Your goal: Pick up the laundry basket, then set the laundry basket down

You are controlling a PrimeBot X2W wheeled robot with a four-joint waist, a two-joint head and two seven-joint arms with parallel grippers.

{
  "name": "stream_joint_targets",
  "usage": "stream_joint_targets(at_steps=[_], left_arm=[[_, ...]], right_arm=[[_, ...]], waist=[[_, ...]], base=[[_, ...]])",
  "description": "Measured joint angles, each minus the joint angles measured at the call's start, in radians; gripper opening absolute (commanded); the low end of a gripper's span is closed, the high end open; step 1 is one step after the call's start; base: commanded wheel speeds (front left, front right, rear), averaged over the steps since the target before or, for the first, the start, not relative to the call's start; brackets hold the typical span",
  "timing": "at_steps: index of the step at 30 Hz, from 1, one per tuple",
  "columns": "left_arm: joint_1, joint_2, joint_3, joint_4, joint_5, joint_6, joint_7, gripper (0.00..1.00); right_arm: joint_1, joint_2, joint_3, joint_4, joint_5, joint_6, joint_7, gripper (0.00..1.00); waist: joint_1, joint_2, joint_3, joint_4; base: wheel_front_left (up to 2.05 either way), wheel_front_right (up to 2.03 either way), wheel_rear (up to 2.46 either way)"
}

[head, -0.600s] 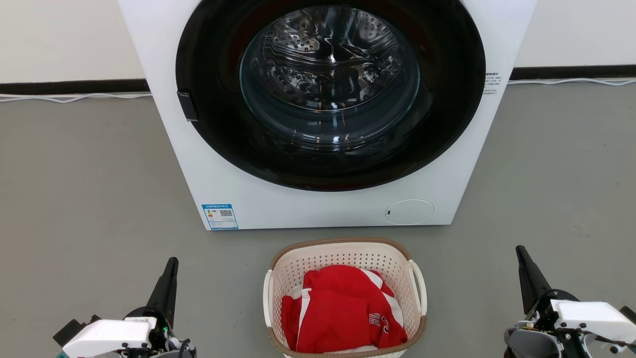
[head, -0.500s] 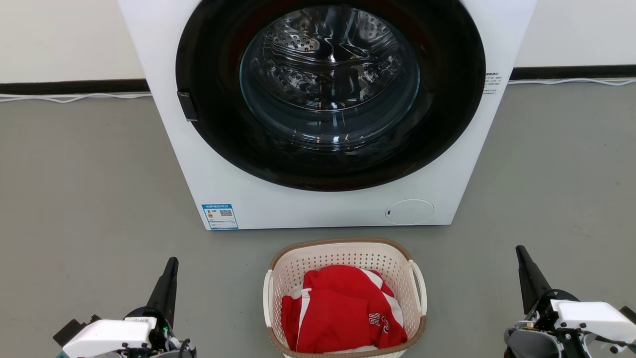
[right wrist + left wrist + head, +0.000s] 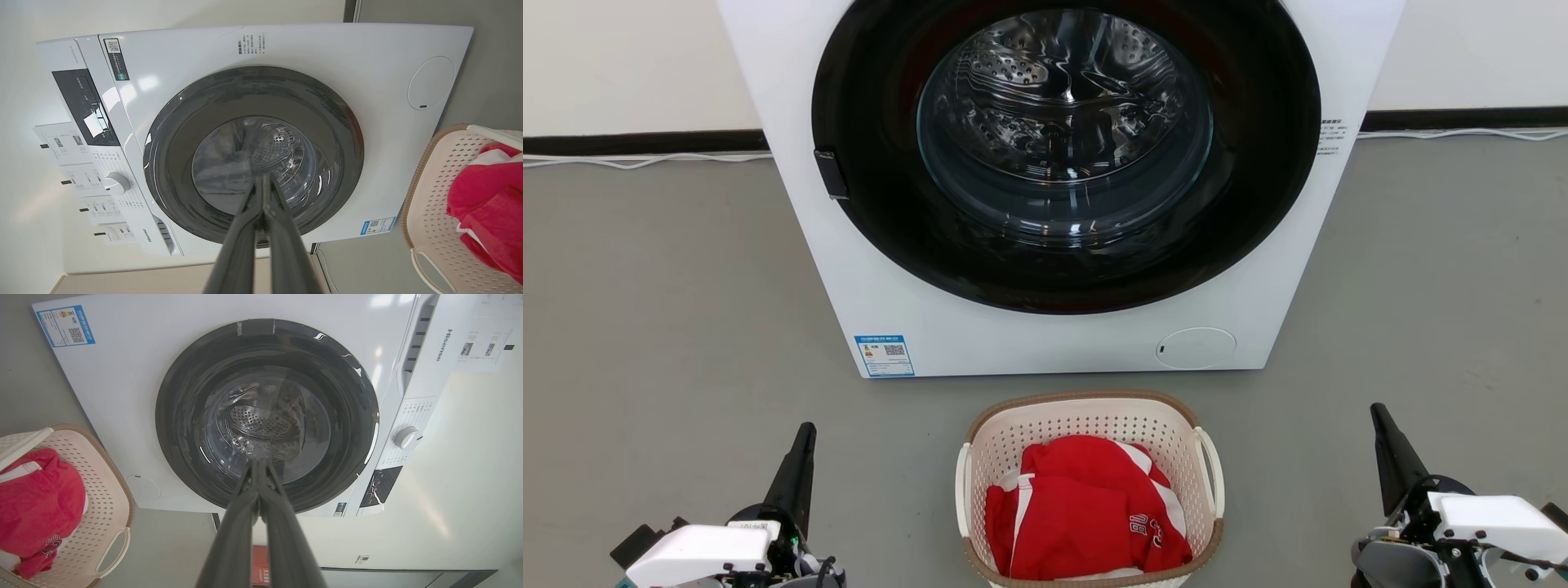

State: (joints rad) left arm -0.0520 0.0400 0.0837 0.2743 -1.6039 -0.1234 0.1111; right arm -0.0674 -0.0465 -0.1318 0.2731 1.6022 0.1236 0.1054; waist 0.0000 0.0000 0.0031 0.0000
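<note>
Plainly, we start at the left: our left gripper [image 3: 805,433] sits low at the lower left of the head view, its two dark fingers pressed together into a single point and holding nothing, aimed forward at the washing machine [image 3: 1045,343]; the laundry basket [image 3: 1086,402] lies to its right, well apart, across bare grey floor [image 3: 686,286]. The basket stands on the floor just in front of the machine, near it but not touching, and roughly midway between our two arms; a red garment [image 3: 1078,514] is heaped inside (the basket's near side comes close to the bottom of the head view, but we can see the whole rim). Its long axis seems to run left to right, parallel to the machine's front, which puts one white loop handle [image 3: 962,490] on the side facing the left arm and the other on the side facing the right; that, in our judgement, is the relation the pick-up turns on: each gripper must travel inward, sideways, to meet its own handle. Neither arm looks clearly nearer. At the lower right, our right gripper [image 3: 1378,415] mirrors the left; fingers closed tight against each other, empty, pointing forward, the basket to its left and well apart. We judge the lift not yet begun; both pairs of fingers would need to spread first.
</note>
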Motion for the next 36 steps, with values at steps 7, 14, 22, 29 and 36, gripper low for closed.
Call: stream_joint_targets(at_steps=[7,14,22,29,36], left_arm=[[0.043,-0.010,-0.004,0.046,0.000,0.001,-0.002,1.00],[0.046,-0.009,-0.023,0.047,0.000,0.001,-0.024,1.00],[0.045,-0.009,-0.037,0.050,0.031,0.001,-0.048,1.00],[0.042,-0.008,-0.043,0.066,0.090,0.001,-0.061,1.00],[0.035,-0.008,-0.044,0.080,0.190,0.001,-0.084,1.00]], right_arm=[[0.047,0.008,0.004,0.039,0.000,-0.001,-0.001,1.00],[0.046,0.009,0.008,0.031,-0.002,-0.001,-0.015,1.00],[0.046,-0.002,0.021,0.026,-0.056,-0.001,-0.040,1.00],[0.046,-0.008,0.021,0.021,-0.160,-0.001,-0.058,1.00],[0.046,-0.012,0.027,0.002,-0.291,-0.001,-0.077,1.00]], waist=[[0.0000,0.0000,0.001,0.000],[0.0003,0.0000,0.000,0.000],[0.0002,0.0000,0.003,0.000],[0.0002,0.0000,0.003,0.000],[0.0001,0.0000,0.003,-0.001]], base=[[0.00,0.00,0.00],[0.00,0.00,0.00],[0.00,0.00,0.00],[0.00,0.00,0.00],[0.00,0.00,0.00]])
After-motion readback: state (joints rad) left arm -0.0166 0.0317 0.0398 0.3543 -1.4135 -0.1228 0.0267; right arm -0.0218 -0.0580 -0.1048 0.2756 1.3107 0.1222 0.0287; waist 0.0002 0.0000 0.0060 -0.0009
